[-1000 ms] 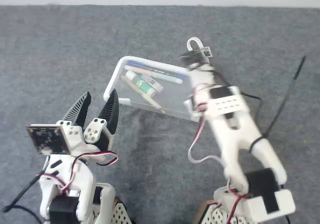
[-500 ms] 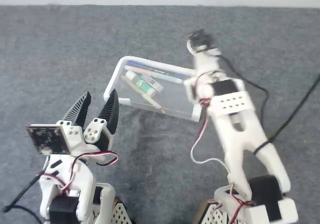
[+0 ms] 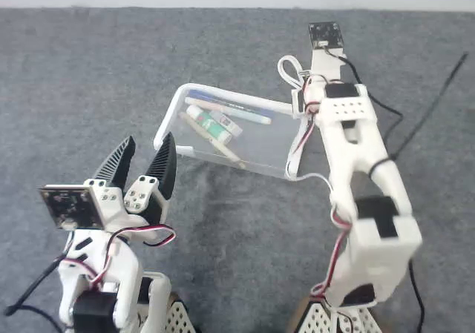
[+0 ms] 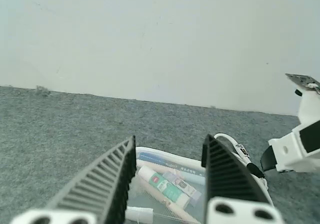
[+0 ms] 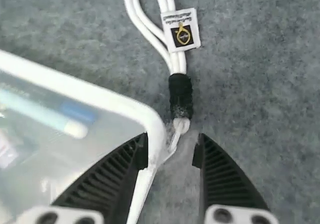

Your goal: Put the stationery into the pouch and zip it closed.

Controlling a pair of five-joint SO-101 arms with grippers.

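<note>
Straddles zip pull (image 5: 177, 125) at pouch's (image 5: 107, 102) 2 o'clock corner with right tool (image 5: 171, 140) narrowly parted, grip unclear; holds left tool (image 4: 170, 140) wide, empty.

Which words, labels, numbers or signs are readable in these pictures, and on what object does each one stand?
Tag on the white loop cord: script lines above a yellow emblem on black, too blurred to read.
Label on the white tube inside the pouch: too small to read.
So no text can be quoted.

Left gripper (image 3: 150, 138) aloft, jaws wide apart, right gripper (image 5: 171, 136) low, jaws parted
</note>
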